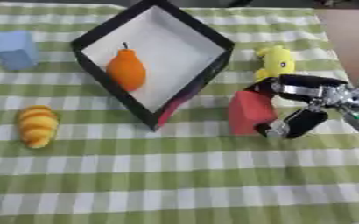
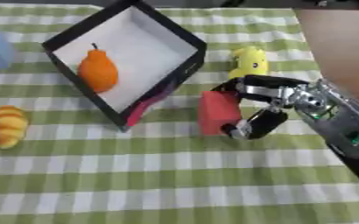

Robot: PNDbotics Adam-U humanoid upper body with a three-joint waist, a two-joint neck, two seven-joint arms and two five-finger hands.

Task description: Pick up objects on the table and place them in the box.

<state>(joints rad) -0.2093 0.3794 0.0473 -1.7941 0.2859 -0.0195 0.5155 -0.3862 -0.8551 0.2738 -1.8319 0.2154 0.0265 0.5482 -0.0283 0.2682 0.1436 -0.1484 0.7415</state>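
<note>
Red block (image 1: 251, 111) sits on the desk just right of the box (image 1: 213, 37), my right hand (image 1: 309, 103) curled round it, thumb below. Grasp step; next I lift and carry it over the box rim.

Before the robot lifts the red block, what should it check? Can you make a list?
1. Right hand curled around the red block: ok.
2. Block off the green checked tablecloth: not ok, it looks to be resting there.
3. Black-walled white box has free floor: ok.
4. Orange pear-shaped toy sits inside the box, left part: ok.
5. Yellow toy near the hand: cannot tell if touching.
</note>
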